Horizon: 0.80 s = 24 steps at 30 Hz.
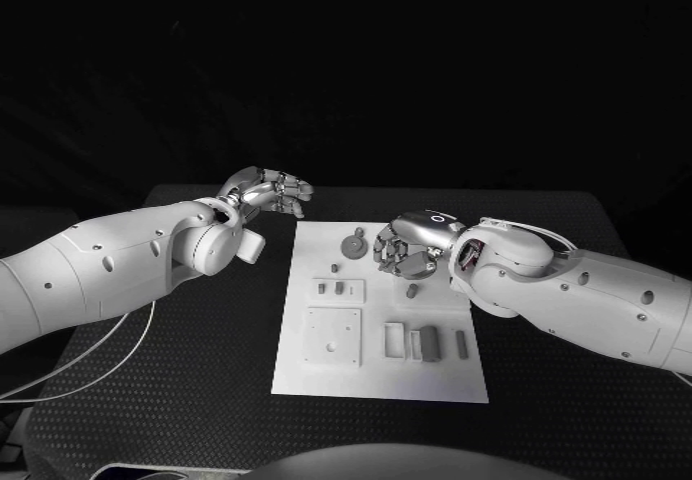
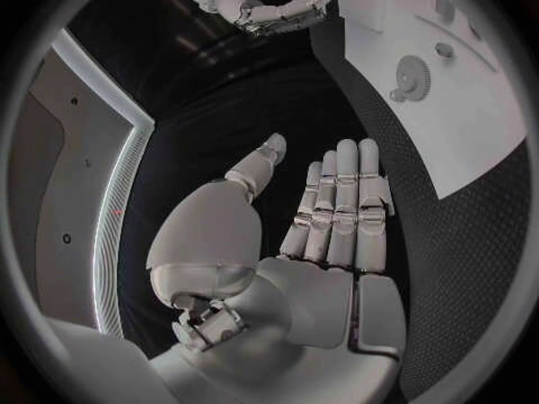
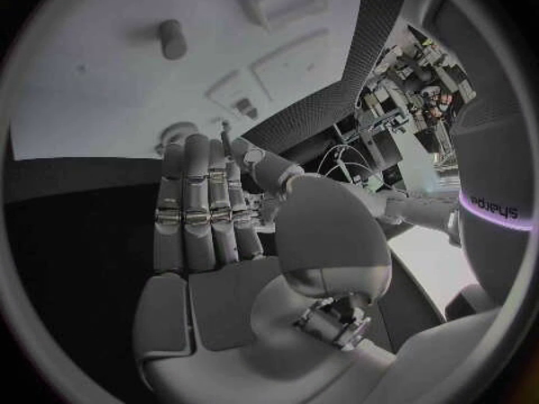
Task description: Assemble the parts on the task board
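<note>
Left hand (image 1: 268, 191): off the far left corner of the task board (image 1: 447, 385), over the black table (image 1: 173, 370), fingers straight and together in its wrist view, holding nothing. Task board: white plate at table centre, carrying grey parts, namely a round gear-like part (image 1: 353, 243) at the far end, small pegs (image 1: 340, 288) on a raised block, a square plate (image 1: 333, 336), upright blocks (image 1: 428, 343) toward the near end. Right hand (image 1: 410, 246): above the board's far right portion beside the gear-like part, fingers bent toward the thumb, a part grasped.
</note>
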### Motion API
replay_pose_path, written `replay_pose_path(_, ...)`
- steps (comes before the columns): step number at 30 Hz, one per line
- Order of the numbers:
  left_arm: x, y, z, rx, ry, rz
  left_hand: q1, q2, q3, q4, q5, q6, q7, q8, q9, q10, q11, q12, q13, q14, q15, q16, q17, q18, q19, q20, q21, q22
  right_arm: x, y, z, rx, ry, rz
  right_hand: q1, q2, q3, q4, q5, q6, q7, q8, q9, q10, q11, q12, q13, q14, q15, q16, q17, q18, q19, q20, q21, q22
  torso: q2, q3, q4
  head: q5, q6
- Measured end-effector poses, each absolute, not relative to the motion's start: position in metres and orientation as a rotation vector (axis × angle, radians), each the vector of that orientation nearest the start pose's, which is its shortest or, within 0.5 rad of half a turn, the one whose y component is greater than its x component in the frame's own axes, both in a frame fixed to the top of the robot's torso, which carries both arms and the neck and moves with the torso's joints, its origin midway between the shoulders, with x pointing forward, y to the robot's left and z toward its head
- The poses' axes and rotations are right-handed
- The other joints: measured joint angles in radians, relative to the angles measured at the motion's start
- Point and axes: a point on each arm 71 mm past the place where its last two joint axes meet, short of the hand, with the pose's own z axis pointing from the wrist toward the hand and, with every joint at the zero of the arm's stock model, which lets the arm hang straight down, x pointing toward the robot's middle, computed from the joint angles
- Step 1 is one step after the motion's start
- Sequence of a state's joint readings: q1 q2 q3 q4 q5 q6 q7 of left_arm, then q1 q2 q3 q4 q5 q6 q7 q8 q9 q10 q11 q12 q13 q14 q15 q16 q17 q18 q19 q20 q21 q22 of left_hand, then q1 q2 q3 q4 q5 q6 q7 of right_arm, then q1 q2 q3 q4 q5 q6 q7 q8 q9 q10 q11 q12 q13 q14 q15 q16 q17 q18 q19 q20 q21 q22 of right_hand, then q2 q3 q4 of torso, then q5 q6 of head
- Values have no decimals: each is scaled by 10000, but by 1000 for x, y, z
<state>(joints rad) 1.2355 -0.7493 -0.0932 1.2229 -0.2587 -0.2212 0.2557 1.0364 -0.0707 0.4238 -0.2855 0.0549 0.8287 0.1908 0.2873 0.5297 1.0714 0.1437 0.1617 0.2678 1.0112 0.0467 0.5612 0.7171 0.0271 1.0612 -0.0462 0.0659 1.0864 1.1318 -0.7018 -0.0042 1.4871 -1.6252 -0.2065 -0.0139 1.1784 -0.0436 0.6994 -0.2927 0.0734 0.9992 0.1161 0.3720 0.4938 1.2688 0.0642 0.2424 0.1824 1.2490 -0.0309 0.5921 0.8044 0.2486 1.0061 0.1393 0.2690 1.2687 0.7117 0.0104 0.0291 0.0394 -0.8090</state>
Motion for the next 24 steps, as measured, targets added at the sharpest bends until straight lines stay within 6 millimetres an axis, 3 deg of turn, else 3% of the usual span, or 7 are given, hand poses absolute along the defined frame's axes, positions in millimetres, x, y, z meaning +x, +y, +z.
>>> replay_pose_path(9,539,246,-202,-9111,15939,-12540,0,0,-27,-28,0,0,0,0,0,0,0,0,1,0,0,0,9,-46,0,0,0,-17,456,-95,-227,-5081,17252,8340,-1,-1,0,0,-1,-3,0,-35,23,0,0,0,11,0,4,0,18,-1,0,0,0,0,-2,-12,8,385,-139)
replay_pose_path(17,540,239,-202,-9061,15988,-12639,0,0,-27,-27,0,0,0,0,-9,0,-1,0,1,0,0,-38,8,33,-11,11,0,-25,446,-84,-248,-5780,17580,8347,-1,-1,-1,0,41,-24,-12,-39,23,0,0,0,17,0,28,0,19,0,-1,1,0,-1,-2,-27,41,739,-316)
replay_pose_path(24,542,233,-202,-9026,16029,-12700,0,0,-27,-27,0,0,0,39,-8,-10,-10,0,1,0,0,-38,15,99,-33,34,0,-33,434,-72,-262,-6368,17690,8441,-1,-1,-12,-12,42,-38,-1,-13,16,0,0,0,38,-1,30,0,28,-1,-1,1,0,9,-2,-27,25,999,-423)
